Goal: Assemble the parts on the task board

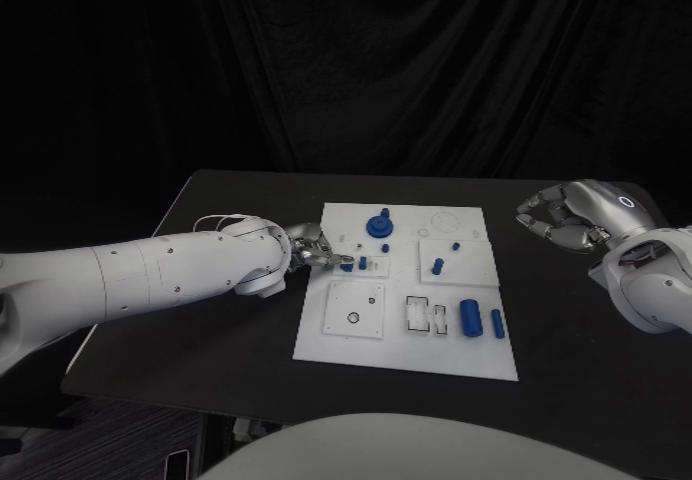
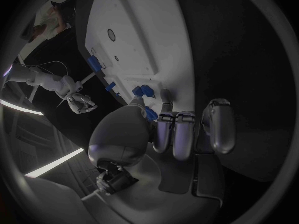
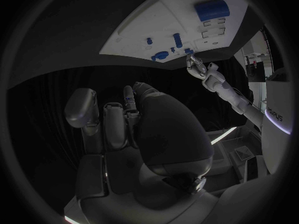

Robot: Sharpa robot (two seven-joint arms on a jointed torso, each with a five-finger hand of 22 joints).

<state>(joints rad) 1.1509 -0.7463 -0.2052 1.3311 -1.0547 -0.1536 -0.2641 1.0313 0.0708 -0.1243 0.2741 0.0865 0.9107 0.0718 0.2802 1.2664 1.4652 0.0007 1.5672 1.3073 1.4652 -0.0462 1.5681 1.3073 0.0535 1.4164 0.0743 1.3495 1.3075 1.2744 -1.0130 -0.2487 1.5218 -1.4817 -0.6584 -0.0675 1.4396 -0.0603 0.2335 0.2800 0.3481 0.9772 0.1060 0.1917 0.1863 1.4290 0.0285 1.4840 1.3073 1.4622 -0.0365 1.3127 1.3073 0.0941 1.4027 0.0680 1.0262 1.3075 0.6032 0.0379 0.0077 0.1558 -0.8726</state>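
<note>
Black table (image 1: 216, 205), dark drapes behind. White task board (image 1: 325, 335) mid-table. My left hand (image 1: 315, 250) sits at the board's left edge, fingertips at a small blue part (image 1: 348, 266); seemingly pinching it, though I cannot tell. Right hand (image 1: 570, 215) curled, holding nothing, off the board's right edge. Risk: a loose pinch drops the part.

The left hand (image 1: 310, 252) reaches inward with fingers curled, while the right hand (image 1: 565, 217) hovers curled.

The silver right hand (image 3: 134, 129) hangs with fingers curled, empty, above the black table (image 3: 81, 84); the white rectangular task board (image 3: 181, 20) lies at twelve o'clock.
</note>
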